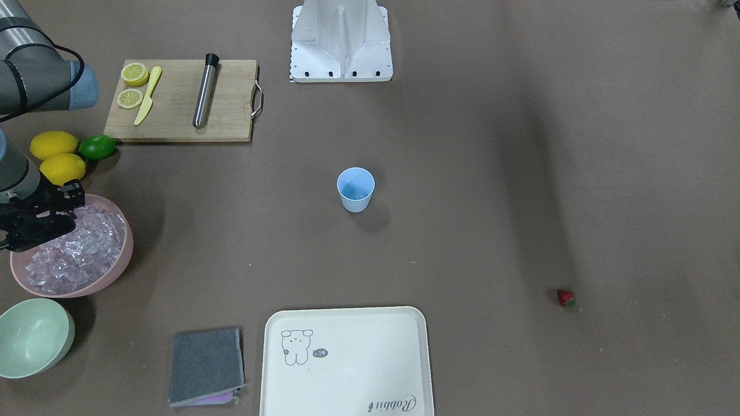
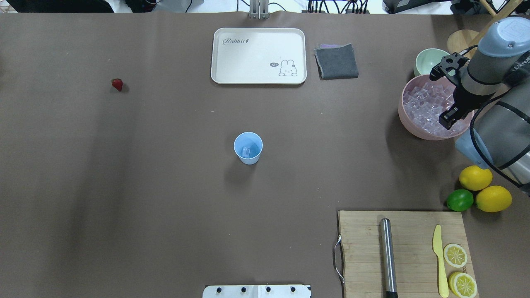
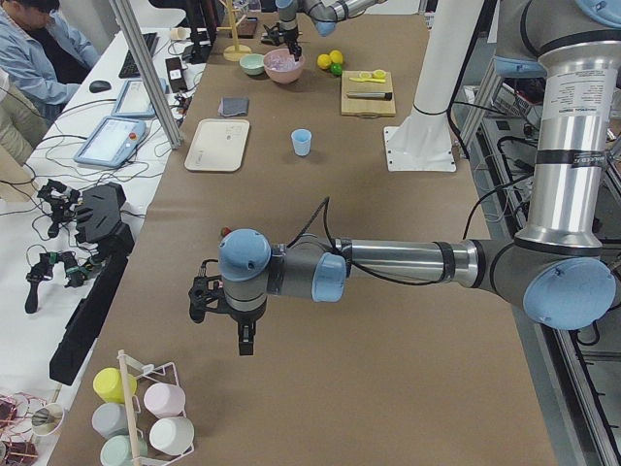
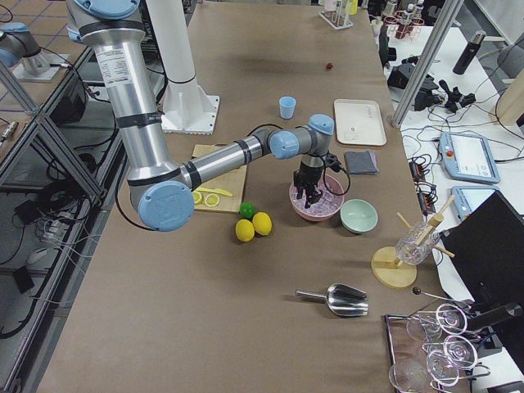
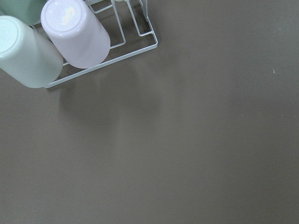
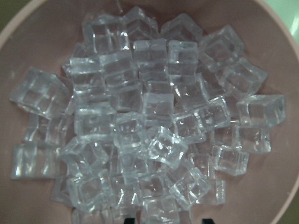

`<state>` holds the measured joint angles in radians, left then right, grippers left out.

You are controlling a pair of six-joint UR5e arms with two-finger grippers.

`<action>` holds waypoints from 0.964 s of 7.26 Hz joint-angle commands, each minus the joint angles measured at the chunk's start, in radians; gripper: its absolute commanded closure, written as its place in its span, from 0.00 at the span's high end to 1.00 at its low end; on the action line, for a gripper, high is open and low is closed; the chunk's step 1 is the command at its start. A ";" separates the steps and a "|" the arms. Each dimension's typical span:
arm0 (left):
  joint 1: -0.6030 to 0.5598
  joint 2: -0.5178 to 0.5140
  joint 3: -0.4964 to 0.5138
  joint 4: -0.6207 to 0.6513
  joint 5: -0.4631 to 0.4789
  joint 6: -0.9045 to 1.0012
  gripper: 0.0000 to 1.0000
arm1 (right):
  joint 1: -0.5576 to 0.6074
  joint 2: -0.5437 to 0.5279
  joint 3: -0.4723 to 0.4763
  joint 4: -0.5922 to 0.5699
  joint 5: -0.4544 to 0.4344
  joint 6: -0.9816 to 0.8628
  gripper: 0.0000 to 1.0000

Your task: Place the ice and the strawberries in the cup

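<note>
**Mia:** Brown paper covers the whole table (image 2: pixel 165 186). What is on it?

**Tom:** The cup (image 2: pixel 248 147) stands upright in the middle, all alone. One clear cube seems to lie at its bottom.

**Mia:** Where is the ice?

**Tom:** The ice (image 2: pixel 424 105) is heaped in a pink bowl (image 2: pixel 403 114) at the table's right end, toward the far edge. A green bowl (image 2: pixel 426 60) sits just beside it, closer to that edge.

**Mia:** And the strawberry?

**Tom:** The strawberry (image 2: pixel 117 84) lies on the bare table toward the far edge, out at the left end. It is well apart from the cup.

**Mia:** What about the right gripper?

**Tom:** The right gripper (image 2: pixel 448 119) hangs over the pink bowl and points down at the ice. Its own camera shows two dark fingertips (image 6: pixel 130 221) spread apart, with nothing pinched.

**Mia:** And the left gripper?

**Tom:** The left gripper (image 3: pixel 245 345) hangs above the table's left end, near a wire rack (image 5: pixel 135 44). I cannot tell if its fingers are spread or pressed together.

**Mia:** Anything else?

**Tom:** Two lemons (image 2: pixel 475 177) and a lime (image 2: pixel 459 200) sit by the right end. Next to them, at the near right corner, is a board (image 2: pixel 410 231). On it lie a yellow knife (image 2: pixel 439 256), two lemon halves (image 2: pixel 455 255) and a metal rod (image 2: pixel 388 256). A tray (image 2: pixel 256 62) lies at the middle of the far edge, with a grey cloth (image 2: pixel 336 61) beside it.
</note>
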<state>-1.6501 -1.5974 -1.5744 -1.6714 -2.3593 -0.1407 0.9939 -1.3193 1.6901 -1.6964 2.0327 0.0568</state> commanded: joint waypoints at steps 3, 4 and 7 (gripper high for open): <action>0.001 0.005 0.000 -0.001 0.000 0.000 0.97 | 0.002 -0.015 0.003 0.001 0.003 -0.003 0.49; 0.001 0.005 0.005 -0.001 0.000 0.001 0.97 | 0.002 -0.021 0.003 0.001 0.003 -0.009 0.49; 0.001 0.005 0.005 -0.001 0.000 0.001 0.97 | 0.002 -0.023 0.005 0.001 0.003 -0.011 0.40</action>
<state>-1.6490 -1.5923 -1.5697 -1.6730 -2.3592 -0.1397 0.9951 -1.3406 1.6945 -1.6947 2.0356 0.0475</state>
